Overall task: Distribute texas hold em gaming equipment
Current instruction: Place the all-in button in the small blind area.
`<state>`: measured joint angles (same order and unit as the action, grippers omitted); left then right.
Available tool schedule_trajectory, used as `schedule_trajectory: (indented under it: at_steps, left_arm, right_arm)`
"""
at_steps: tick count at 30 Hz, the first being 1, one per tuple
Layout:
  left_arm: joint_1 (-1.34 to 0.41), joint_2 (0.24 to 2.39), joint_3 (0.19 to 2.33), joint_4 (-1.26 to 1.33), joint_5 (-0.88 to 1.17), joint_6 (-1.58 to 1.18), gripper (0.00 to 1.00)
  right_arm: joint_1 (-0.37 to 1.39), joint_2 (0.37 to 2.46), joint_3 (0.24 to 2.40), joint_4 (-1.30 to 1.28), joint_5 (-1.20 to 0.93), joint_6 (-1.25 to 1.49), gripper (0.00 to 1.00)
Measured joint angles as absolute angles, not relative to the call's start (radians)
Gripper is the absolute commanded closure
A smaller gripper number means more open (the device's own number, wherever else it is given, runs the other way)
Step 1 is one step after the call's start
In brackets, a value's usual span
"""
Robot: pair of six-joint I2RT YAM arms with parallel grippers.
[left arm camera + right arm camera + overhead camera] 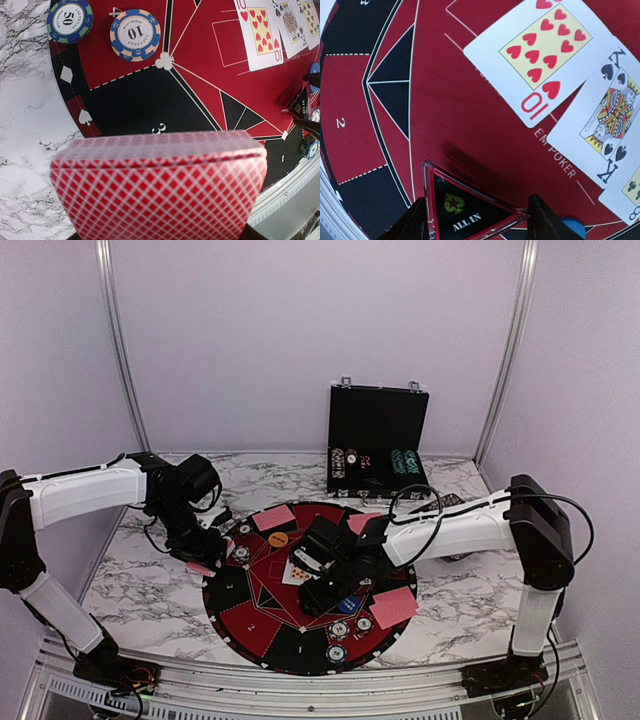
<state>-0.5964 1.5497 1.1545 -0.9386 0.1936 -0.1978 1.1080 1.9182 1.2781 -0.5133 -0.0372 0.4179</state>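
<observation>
My left gripper (203,560) is shut on a deck of red-backed playing cards (160,185), held over the left edge of the round red-and-black mat (262,625). The deck fills the bottom of the left wrist view and hides the fingers. Past it lie a blue "50" chip (70,20) and a blue-and-cream "10" chip (135,35). My right gripper (477,220) is shut on a clear-edged black triangular "ALL IN" marker (465,210) over the mat's centre. Face-up cards lie beyond it: ten of hearts (540,55), king of spades (610,120), eight of clubs (630,190).
An open black chip case (378,440) with chip rows stands at the back. On the mat lie red-backed card pairs (273,517) (393,606), an orange disc (278,538), a blue disc (348,605) and chips (340,628) near the front. The table is marble-patterned.
</observation>
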Motion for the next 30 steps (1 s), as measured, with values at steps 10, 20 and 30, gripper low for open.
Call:
schedule_trajectory:
  at_steps: [10,20,30]
  left_arm:
    - [-0.596,1.55,1.155,-0.939,0.194,-0.197,0.51]
    - [-0.596,1.55,1.155,-0.939,0.194,-0.197,0.51]
    - [-0.596,1.555,1.155,-0.939,0.194,-0.197,0.51]
  right_arm:
    - [1.122,1.918,1.278,-0.519,-0.01,0.427,0.58]
    - [1.137,1.918,1.276,-0.538,0.024,0.427,0.57]
    - [1.148,1.917,1.258,-0.548,0.037,0.427,0.5]
